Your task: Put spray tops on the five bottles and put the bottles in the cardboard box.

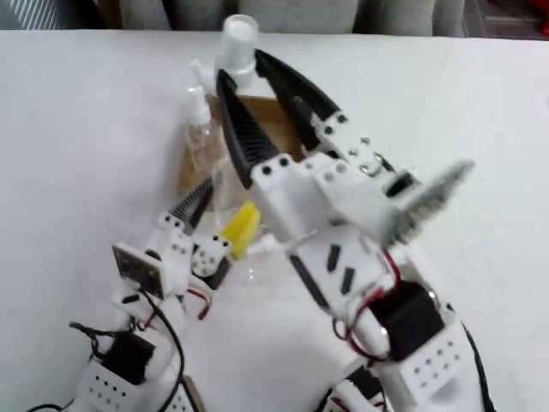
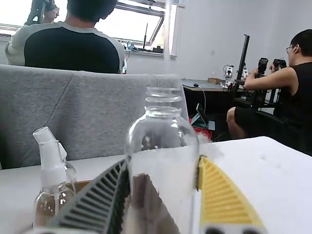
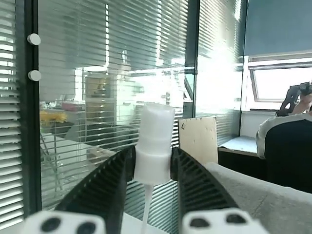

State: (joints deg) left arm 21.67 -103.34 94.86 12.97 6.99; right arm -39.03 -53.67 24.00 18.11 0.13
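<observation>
- The left gripper (image 2: 163, 166), with one dark ribbed finger and one yellow ribbed finger, pinches a clear plastic bottle with an open, uncapped neck (image 2: 163, 129). The bottle stands upright between the two fingers, and its neck rises above their tips.
- Beyond the dark finger stands a second clear bottle fitted with a white spray top (image 2: 50, 187). It is inside the brown cardboard box (image 1: 270, 120), close to the held bottle.
- The right gripper (image 3: 153, 156) has two black ribbed fingers pressed against a white plastic spray top (image 3: 155, 130). The top is held upright, and its thin dip tube hangs down between the fingers.
- In the high view this gripper is raised over the far edge of the box, above the white table (image 1: 86, 129).
</observation>
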